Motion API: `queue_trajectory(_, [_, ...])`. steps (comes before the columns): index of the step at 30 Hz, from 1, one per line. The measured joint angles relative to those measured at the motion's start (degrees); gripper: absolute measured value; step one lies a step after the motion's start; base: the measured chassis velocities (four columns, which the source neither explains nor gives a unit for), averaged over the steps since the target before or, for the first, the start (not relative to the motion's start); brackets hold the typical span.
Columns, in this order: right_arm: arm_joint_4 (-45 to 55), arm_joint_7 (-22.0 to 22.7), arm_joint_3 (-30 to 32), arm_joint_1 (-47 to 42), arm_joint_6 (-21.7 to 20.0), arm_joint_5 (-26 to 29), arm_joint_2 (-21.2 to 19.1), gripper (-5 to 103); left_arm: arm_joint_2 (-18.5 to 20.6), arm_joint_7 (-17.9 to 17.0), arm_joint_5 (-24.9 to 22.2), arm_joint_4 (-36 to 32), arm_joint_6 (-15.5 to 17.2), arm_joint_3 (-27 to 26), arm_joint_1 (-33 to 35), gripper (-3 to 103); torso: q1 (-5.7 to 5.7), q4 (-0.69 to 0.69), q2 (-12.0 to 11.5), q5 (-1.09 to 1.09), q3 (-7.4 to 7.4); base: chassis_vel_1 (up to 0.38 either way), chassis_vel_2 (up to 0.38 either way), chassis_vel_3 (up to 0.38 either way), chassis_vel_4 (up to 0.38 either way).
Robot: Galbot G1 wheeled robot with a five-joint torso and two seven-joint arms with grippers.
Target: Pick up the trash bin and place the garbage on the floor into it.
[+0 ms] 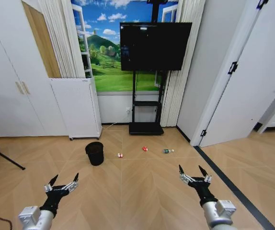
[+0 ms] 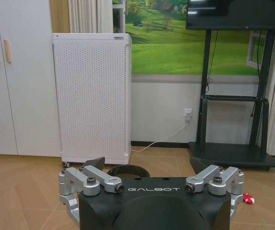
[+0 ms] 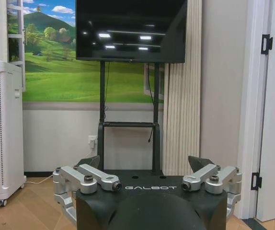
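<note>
Nothing has been collected yet.
Trash bin (image 1: 95, 153) stands at eleven o'clock, garbage (image 1: 145, 149) at twelve; left gripper (image 1: 62, 183) and right gripper (image 1: 194, 173) are held spread, empty.

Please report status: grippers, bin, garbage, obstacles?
Left gripper and right gripper open, empty, low. Trash bin upright on floor. Garbage beside it, unpicked. Path clear.

floor (image 1: 142, 191): wood herringbone | trash bin (image 1: 95, 153) upright | two red wrappers (image 1: 120, 155) (image 1: 145, 149), bottle (image 1: 167, 151) in a row beside it
</note>
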Motion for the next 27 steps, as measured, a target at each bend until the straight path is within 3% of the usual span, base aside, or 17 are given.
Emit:
queue_trajectory(14, [-0.2, 0.7, -0.5, 0.5, -1.4, 0.6, 0.4, 100, -0.4, -0.8, -1.2, -0.1, -0.3, 0.5, 1.0, 98, 0.0, 0.0, 0.0, 0.0, 0.0, 0.0, 0.0, 0.0, 0.0])
queue_trajectory(15, [-0.3, 0.7, -0.5, 0.6, -1.3, 0.6, 0.3, 100, -0.4, -1.1, -1.4, -0.3, -0.3, 0.5, 1.1, 95, 0.0, 0.0, 0.0, 0.0, 0.0, 0.0, 0.0, 0.0, 0.0])
queue_trajectory(27, [-0.6, 0.7, -0.4, 0.6, -0.4, 0.5, 0.3, 100, -1.0, -2.2, -1.0, -0.4, -0.4, 0.6, 1.5, 98, 0.0, 0.0, 0.0, 0.0, 0.0, 0.0, 0.0, 0.0, 0.0])
